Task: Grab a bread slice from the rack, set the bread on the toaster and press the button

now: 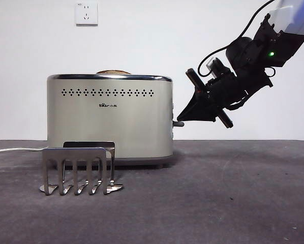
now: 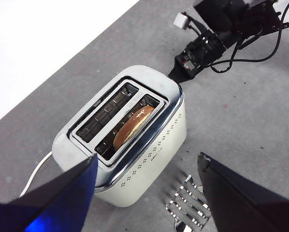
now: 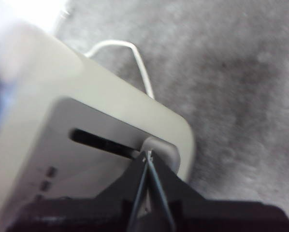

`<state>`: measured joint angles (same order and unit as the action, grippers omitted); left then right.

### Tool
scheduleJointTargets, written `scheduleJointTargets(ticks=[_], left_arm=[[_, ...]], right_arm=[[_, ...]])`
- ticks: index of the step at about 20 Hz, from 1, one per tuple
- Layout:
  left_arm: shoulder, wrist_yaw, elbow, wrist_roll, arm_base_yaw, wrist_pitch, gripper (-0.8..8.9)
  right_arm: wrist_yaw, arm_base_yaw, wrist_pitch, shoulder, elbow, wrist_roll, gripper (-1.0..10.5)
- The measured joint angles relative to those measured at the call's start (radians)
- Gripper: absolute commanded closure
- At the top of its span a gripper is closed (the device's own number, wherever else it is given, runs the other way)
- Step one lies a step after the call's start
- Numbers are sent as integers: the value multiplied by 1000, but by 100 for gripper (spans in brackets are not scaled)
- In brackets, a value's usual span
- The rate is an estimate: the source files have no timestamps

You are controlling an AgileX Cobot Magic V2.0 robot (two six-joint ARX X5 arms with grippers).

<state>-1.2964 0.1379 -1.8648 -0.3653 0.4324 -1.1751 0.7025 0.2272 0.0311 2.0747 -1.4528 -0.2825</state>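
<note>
- Grey felt-like table (image 1: pixel 233 203) runs back to a white wall with a white socket (image 1: pixel 86 13) high up.
- The toaster (image 1: pixel 110 117) carries a small dark logo (image 1: pixel 109 105) below a row of holes; its letters are too small to read.
- The rack (image 1: pixel 80 170) stands empty just in front of the toaster, with open table to the side.
- The slice of bread (image 2: pixel 133 125) sits in one toaster slot, the other empty; the front view shows only its domed top.
- The right gripper (image 3: pixel 147 162), jaws together, touches the grey lever (image 3: pixel 156 147) on the toaster's end.
- The left gripper (image 2: pixel 147 193) hangs above, jaws apart, holding nothing.
- A white cord (image 3: pixel 135 55) trails from the toaster.
</note>
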Motion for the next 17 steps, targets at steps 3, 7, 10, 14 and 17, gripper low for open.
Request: scheduleJointTargets(ticks=[3,7,10,14,17], left_arm=[[0,0,0,0,0,-1,468],[0,0,0,0,0,-2,467],[0,0,0,0,0,-10,467],[0,0,0,0,0,-10,467],[0,0,0,0,0,-11,467]], right_arm=[[-5,2,21,0,-6,35,959],[-3,2,35,0,-10,57,959],[-3,2,36,0,-10,63,959],[-3,2,37,0,-10,63,959],[-3,2,37,0,-10,63,959]])
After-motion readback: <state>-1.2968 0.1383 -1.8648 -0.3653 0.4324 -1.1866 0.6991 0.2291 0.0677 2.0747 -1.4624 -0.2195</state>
